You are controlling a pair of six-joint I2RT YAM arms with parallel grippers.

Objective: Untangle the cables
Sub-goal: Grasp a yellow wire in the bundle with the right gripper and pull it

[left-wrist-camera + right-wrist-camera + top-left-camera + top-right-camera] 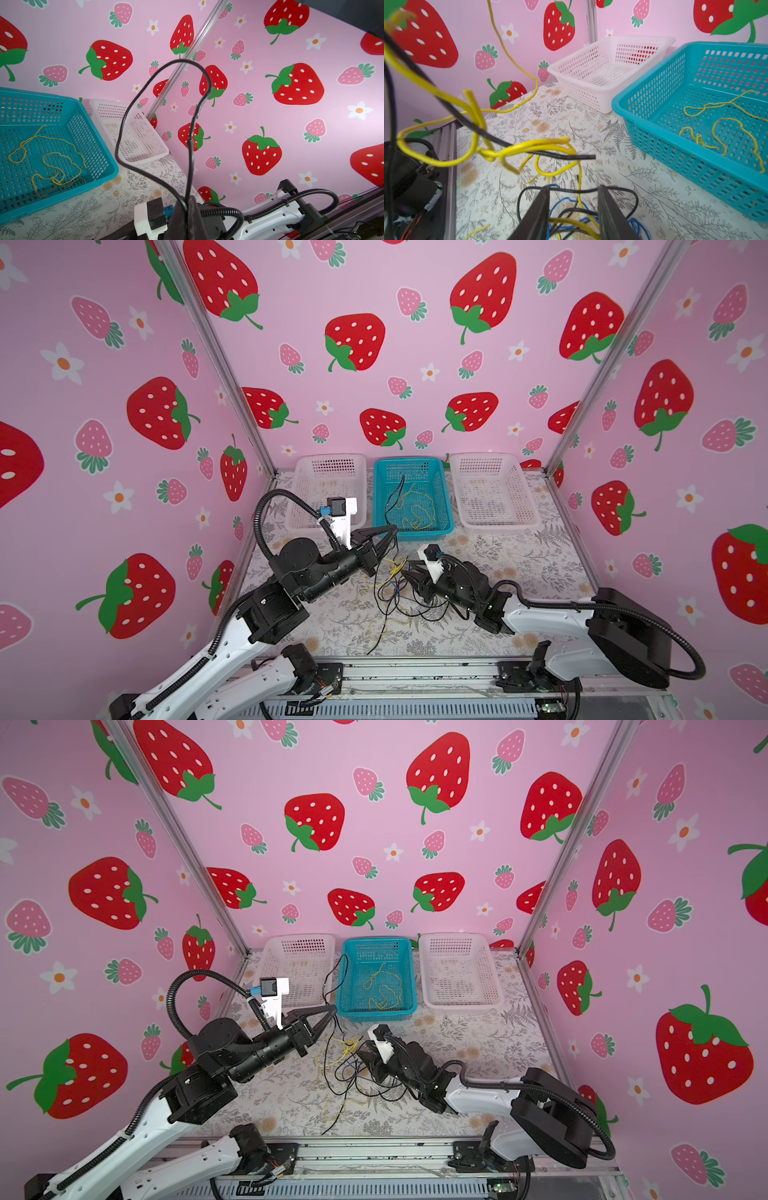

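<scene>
Two hazards stood out. First, the left gripper (pixel 394 530), clamped together on a black cable (pixel 179 60) just left of centre in both top views, held that strand aloft while its lower run dropped into the tangle (pixel 390 593) below. A harder pull would probably have dragged the whole knot along or cinched the yellow loops tighter around the black wire. Second, the right gripper (pixel 574 190), low over the tangle at lower centre, had its jaws apart and straddled yellow, blue and black strands together. Closing there could have pinched several wires at once, freeing none. The cables looked string-thin and limp, crossing in loose loops on the floral tabletop (pixel 519 572). A yellow knot (pixel 492 153) hung lifted at the left of the right wrist view. One yellow cable (pixel 417 510) lay alone, coiled, in the teal basket (pixel 409 459) at upper centre of the table, between two white baskets (pixel 328 458).
</scene>
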